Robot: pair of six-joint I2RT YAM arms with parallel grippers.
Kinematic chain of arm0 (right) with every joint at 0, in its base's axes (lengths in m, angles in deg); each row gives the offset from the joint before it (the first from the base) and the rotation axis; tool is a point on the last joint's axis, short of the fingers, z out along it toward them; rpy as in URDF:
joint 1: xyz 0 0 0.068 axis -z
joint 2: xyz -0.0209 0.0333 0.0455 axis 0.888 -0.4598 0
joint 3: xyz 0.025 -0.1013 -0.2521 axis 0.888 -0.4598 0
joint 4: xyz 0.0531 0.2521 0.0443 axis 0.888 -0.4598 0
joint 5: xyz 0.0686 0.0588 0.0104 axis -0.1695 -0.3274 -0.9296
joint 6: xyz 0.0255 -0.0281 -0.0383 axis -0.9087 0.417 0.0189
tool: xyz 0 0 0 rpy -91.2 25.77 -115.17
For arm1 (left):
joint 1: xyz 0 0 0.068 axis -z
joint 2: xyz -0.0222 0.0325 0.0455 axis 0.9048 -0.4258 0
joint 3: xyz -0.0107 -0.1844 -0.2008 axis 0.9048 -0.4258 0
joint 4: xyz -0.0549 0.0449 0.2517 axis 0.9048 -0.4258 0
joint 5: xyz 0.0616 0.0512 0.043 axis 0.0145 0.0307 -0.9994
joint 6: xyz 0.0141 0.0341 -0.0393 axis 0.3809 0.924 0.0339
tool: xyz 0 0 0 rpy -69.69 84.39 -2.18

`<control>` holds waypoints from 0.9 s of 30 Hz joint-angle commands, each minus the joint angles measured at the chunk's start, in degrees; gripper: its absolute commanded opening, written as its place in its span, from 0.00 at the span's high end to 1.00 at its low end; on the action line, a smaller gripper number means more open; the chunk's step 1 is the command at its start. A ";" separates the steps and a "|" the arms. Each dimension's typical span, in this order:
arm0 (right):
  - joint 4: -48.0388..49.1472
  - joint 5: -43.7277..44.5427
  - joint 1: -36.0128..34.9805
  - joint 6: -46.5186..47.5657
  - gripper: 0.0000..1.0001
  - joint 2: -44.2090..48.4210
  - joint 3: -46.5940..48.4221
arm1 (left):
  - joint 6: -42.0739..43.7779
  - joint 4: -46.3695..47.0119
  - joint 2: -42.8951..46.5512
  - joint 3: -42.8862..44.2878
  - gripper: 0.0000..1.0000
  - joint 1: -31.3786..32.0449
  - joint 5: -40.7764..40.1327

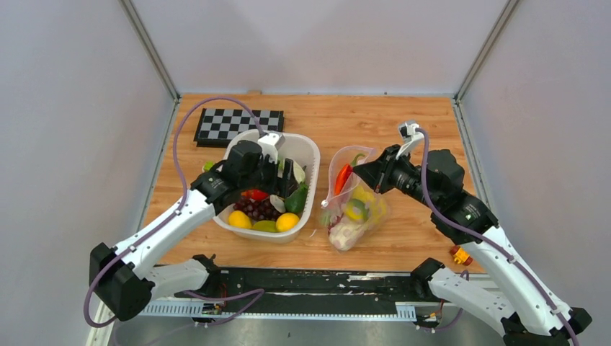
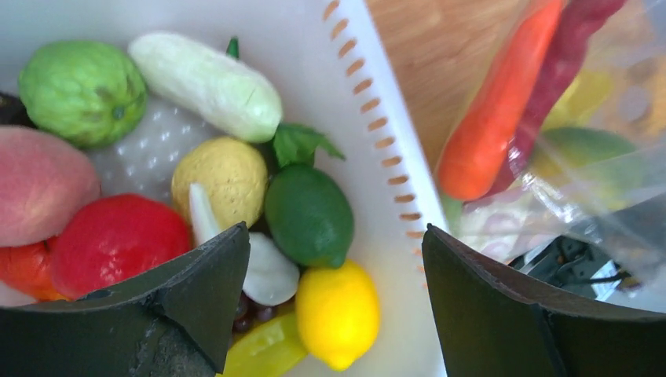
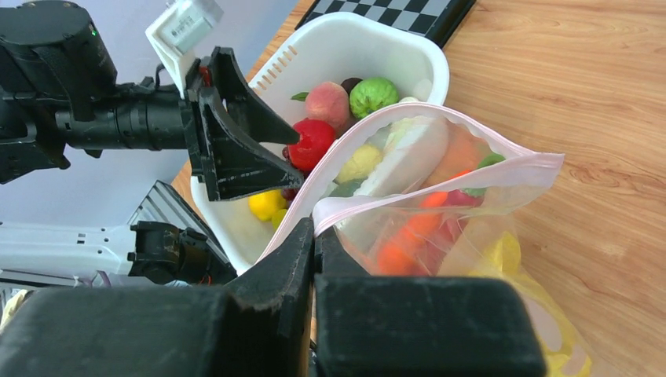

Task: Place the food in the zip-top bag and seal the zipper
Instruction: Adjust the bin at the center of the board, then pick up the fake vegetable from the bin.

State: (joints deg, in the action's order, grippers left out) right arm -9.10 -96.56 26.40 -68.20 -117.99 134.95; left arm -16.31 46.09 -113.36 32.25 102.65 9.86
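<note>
Wooden table [image 1: 403, 130] | left tool [image 1: 288, 177] wide over basket [image 1: 314, 154] | right tool [image 3: 314, 236] pinching zip-top bag [image 3: 503, 169] rim

No readable text, label, brand or number in my views: none on basket [image 1: 314, 167], zip-top bag [image 1: 358, 210], checkered board [image 1: 232, 124].

Your clear zip-top bag [image 1: 357, 209] gapes open, its pink zipper [image 3: 510, 173] unsealed, with carrot [image 2: 491, 118] and chili [image 2: 559, 55] inside; lemon [image 2: 338, 314] and lime [image 2: 308, 214] lie outside.

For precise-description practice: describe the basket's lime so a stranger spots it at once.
Find the white basket left of the clear bag. By its slotted wall, beside a lemon, lies the lime: smooth dark green, unlike the paler bumpy fruit.
</note>
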 commanded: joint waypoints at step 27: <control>2.37 2.18 -0.19 0.94 1.00 -0.99 2.85 | -15.69 7.64 -23.03 9.60 0.08 -3.04 -16.78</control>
State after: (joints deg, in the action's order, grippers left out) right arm -9.19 -95.47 26.40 -68.01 -120.81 135.80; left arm -23.61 50.85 -131.13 39.74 100.02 -2.94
